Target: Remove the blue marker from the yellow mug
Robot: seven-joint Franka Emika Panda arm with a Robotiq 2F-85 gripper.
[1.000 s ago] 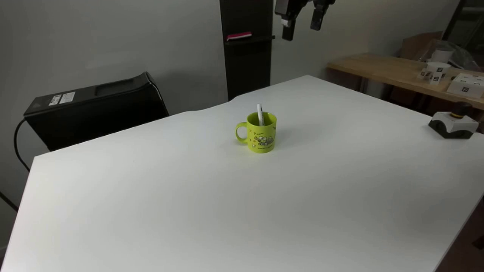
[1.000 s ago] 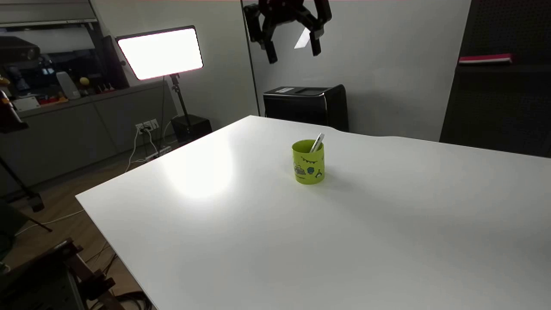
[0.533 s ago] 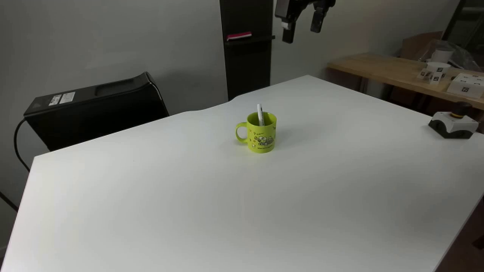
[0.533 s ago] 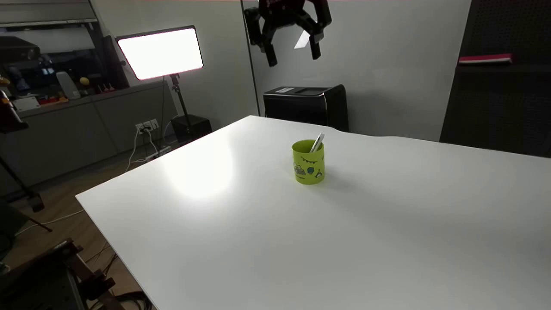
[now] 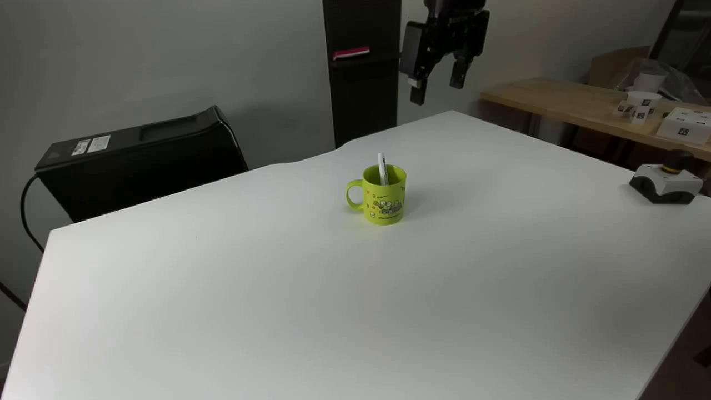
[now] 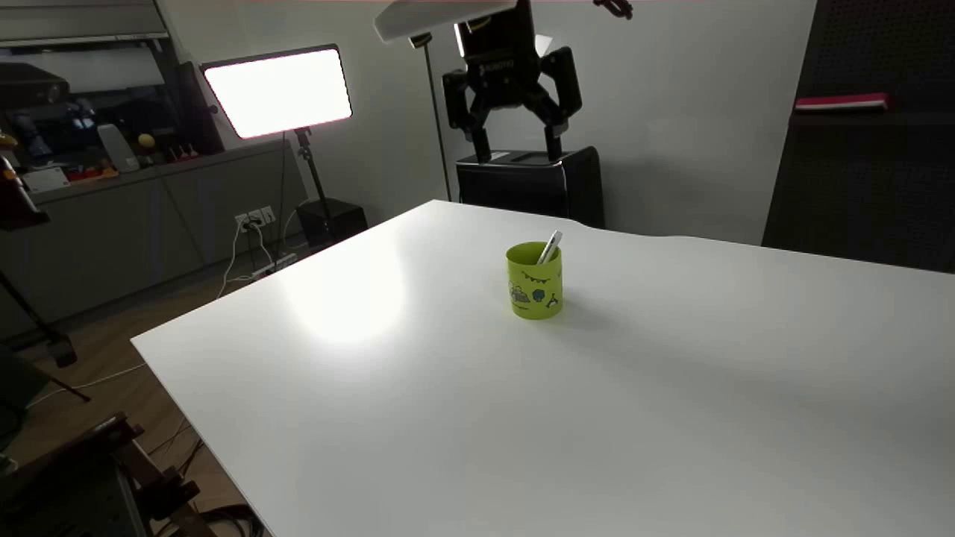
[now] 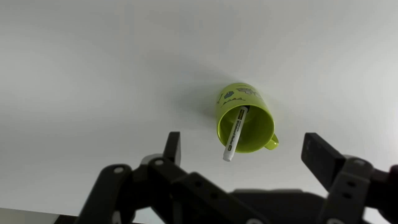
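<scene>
The yellow mug (image 5: 383,208) stands upright on the white table, also in the exterior view (image 6: 536,294) and wrist view (image 7: 238,91). Its handle shows in the wrist view (image 7: 272,143). The blue marker (image 5: 382,168) leans inside the mug, its white end above the rim, also in the exterior view (image 6: 550,246). In the wrist view the marker (image 7: 236,133) tilts across the opening; its dark end is mostly hidden inside. My gripper (image 5: 437,89) is open and empty, well above the table, also in the exterior view (image 6: 518,156). In the wrist view the mug lies between and beyond its fingertips (image 7: 242,137).
The white table (image 5: 266,300) has an emergency-stop box (image 5: 665,183) at its right edge in an exterior view. A black machine (image 5: 144,161) stands behind the table. A bright lamp panel (image 6: 280,91) stands beyond it. A wooden table (image 5: 555,105) holds cups and a box.
My gripper has come down, mostly in the last half second, and more of the arm now shows in both exterior views. It stays open. The mug and marker have not moved.
</scene>
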